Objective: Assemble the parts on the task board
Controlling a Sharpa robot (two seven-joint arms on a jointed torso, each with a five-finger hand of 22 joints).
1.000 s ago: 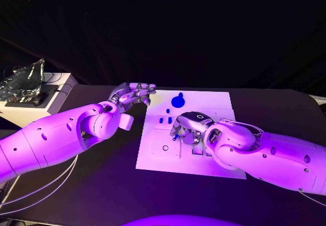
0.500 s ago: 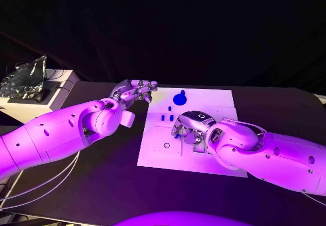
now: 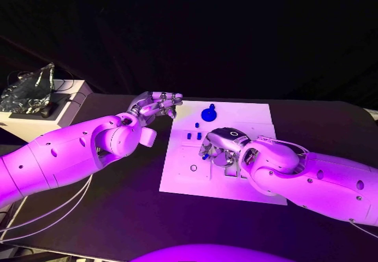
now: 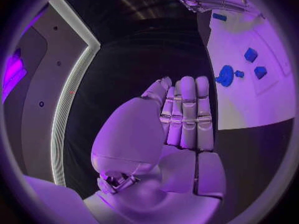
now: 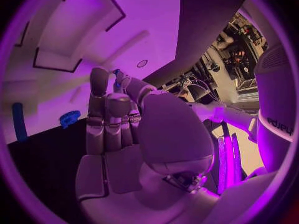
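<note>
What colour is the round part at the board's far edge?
Blue; the round part shows best in the head view.

Task board at the centre of the desk, one hand at each side.

The task board (image 3: 236, 117) lies mid-frame on the desk (image 3: 110, 218). The left hand (image 3: 158, 103) sits at its upper-left corner; the right hand (image 3: 223, 147) is over its middle. A round part (image 3: 208, 114) lies near the upper edge, small parts (image 3: 194, 135) just below it.

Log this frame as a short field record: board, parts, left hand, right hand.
board: white task board on the black table
parts: round blue part near the far edge; small blue parts mid-board
left hand: left hand off the board's far left corner, fingers curled, nothing in it
right hand: right hand low over mid-board, a blue part at its fingers; grip unclear
</note>
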